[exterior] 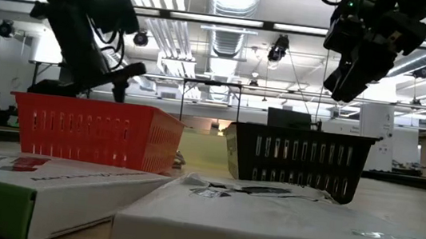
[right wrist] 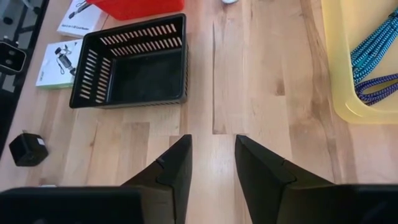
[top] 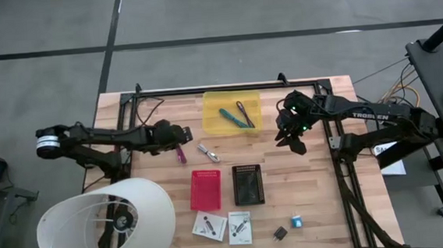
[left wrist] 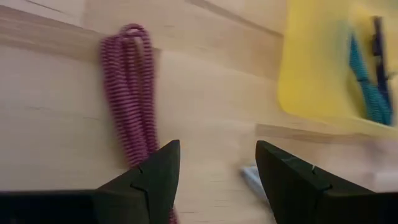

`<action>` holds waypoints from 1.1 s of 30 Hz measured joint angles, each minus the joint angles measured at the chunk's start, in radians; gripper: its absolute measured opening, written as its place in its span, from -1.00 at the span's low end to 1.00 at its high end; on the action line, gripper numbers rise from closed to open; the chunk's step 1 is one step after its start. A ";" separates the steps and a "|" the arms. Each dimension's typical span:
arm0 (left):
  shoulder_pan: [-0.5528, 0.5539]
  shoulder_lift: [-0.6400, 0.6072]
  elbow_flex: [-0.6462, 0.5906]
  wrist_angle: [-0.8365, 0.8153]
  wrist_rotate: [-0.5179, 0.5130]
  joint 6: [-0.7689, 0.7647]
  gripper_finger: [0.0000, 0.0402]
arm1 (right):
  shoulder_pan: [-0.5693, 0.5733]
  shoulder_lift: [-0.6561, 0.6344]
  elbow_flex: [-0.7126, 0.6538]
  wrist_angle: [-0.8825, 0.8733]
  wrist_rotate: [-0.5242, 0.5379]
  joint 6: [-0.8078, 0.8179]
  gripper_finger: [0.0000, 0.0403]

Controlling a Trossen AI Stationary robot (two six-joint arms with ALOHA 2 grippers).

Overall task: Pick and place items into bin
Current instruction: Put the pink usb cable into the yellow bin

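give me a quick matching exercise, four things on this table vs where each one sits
Things:
1. magenta coiled cable
2. teal cable
3. black basket
4. blue cube

Places:
a. inside the yellow tray
b. right beside the red basket
c. at the left gripper
d. near the table's front edge, next to the black cube

Pairs: 1-c, 2-a, 3-b, 4-d

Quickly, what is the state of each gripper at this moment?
Left gripper: open, empty, beside the magenta coiled cable.
Right gripper: open, empty, above bare table near the black basket.
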 joint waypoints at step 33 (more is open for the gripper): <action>0.007 0.197 0.001 -0.016 0.116 -0.030 -0.58 | 0.000 0.000 0.000 0.009 -0.001 -0.044 -0.61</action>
